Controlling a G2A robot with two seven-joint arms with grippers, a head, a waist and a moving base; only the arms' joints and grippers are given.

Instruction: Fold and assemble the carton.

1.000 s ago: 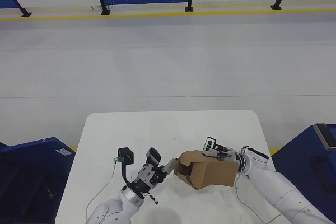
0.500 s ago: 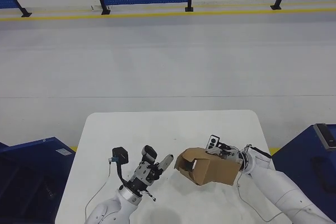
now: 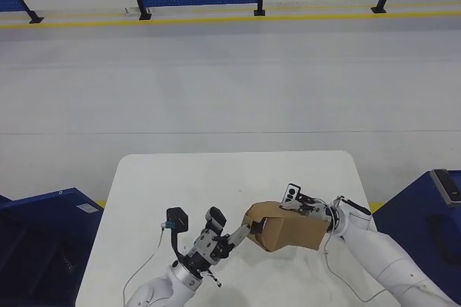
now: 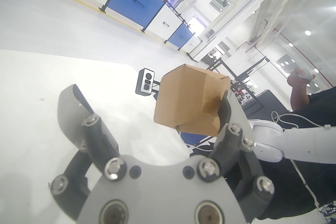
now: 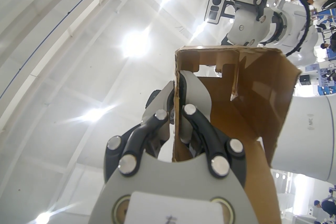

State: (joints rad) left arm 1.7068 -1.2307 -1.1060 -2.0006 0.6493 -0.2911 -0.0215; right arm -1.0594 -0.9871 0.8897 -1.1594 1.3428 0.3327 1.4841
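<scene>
The white table (image 3: pixel 177 184) has the work above its near right part, where the brown cardboard carton (image 3: pixel 292 230) is held up in the air, partly assembled, its open end toward the right arm. The right gripper (image 5: pixel 177 83) is clamped on one carton wall, one finger inside and one outside. The left gripper (image 4: pixel 149 94) stands spread wide at the carton's closed end, one fingertip (image 4: pixel 226 104) touching a folded flap.
</scene>
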